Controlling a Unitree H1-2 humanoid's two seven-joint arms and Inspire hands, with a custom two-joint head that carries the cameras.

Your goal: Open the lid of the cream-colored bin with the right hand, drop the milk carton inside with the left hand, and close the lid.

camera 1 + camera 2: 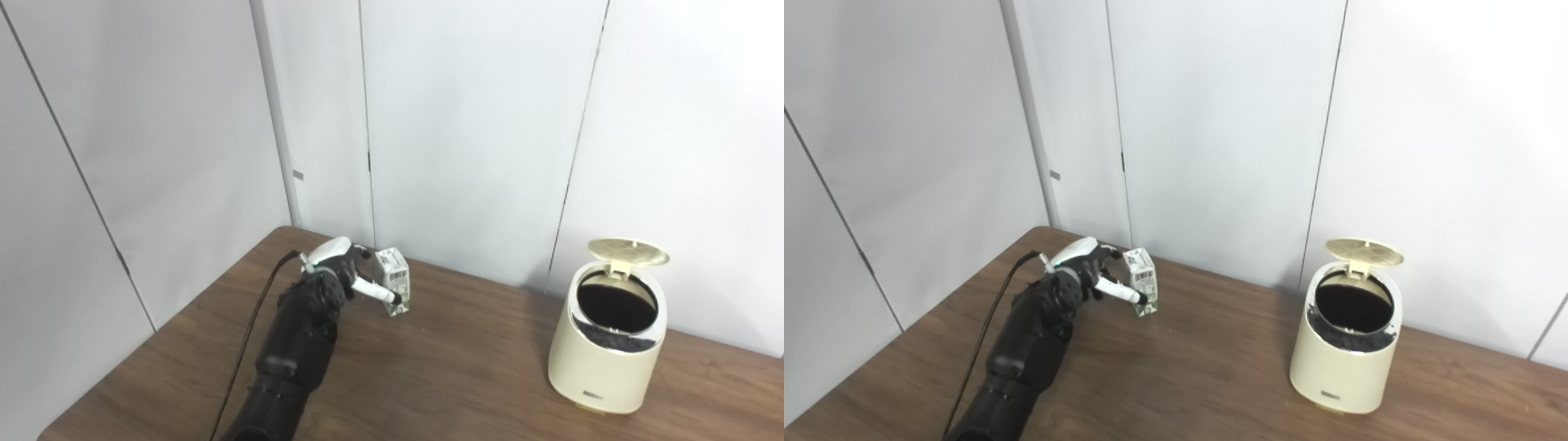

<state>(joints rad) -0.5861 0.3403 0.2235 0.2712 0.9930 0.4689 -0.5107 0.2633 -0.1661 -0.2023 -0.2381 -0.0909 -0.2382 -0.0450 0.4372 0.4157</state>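
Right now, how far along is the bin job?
Done: the lid of the cream bin stands open. In hand: the left hand is part open at the milk carton, which is tilted at the table. Left: drop it in, close the lid. Right hand out of view.

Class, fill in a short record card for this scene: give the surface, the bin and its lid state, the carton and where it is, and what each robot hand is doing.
surface: brown wooden table
bin: cream-colored bin, standing at the table's right side
lid: lid raised, dark opening exposed
carton: milk carton, tilted, at the table's far left, well apart from the bin
left robot hand: left robot hand part open at the carton
right robot hand: not in view
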